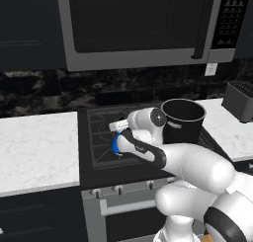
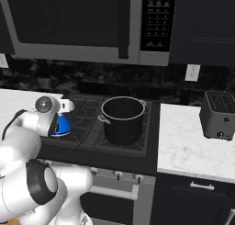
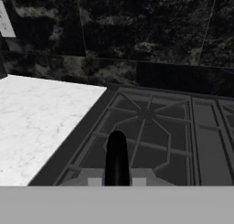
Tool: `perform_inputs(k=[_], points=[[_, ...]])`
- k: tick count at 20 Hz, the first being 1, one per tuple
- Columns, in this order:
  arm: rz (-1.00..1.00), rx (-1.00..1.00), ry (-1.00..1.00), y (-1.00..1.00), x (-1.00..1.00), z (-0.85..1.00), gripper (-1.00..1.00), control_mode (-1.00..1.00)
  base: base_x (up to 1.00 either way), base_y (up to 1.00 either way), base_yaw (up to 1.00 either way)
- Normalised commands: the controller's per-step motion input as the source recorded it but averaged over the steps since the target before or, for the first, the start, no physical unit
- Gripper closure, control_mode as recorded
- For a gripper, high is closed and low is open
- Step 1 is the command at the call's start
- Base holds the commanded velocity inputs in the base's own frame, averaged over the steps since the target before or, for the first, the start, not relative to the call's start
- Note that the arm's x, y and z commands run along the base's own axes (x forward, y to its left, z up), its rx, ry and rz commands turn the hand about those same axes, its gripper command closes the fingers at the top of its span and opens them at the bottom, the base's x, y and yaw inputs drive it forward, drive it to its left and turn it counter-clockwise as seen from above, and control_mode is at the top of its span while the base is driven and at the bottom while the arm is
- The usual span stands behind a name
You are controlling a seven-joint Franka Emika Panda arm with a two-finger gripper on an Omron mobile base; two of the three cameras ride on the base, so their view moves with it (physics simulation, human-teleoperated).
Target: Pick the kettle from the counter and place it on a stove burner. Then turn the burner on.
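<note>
With the claw (image 3: 117,181) pinched on the black handle, the kettle (image 2: 62,125) sits low over the front-left stove burner (image 1: 106,137), beside the pot (image 2: 122,119). Placing step, seemingly. Next: settle it, let go, reach for the knob.

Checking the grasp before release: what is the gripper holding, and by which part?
The gripper is shut on the kettle, gripping its thin black upright handle, over the stove burner.

We note a bright-blue kettle (image 2: 63,124) with black handle (image 3: 116,157), a black pot (image 2: 122,120), a star-patterned black grate (image 3: 153,127), the white grey-marbled counter (image 1: 37,149), and a dark grey toaster (image 2: 219,115).
</note>
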Motion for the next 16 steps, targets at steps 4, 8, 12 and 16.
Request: perform_inputs(k=[4,8,12,16], points=[[0.0,0.0,0.0,0.0,0.0,-0.22,1.0,-1.0,0.0,0.0,0.0],[0.0,0.01,0.0,0.0,0.09,0.01,1.0,-1.0,0.0,0.0,0.0],[0.0,0.0,0.0,0.04,0.33,0.11,1.0,-1.0,0.0,0.0,0.0],[0.0,0.0,0.0,0.08,0.37,0.14,1.0,-1.0,0.0,0.0,0.0]])
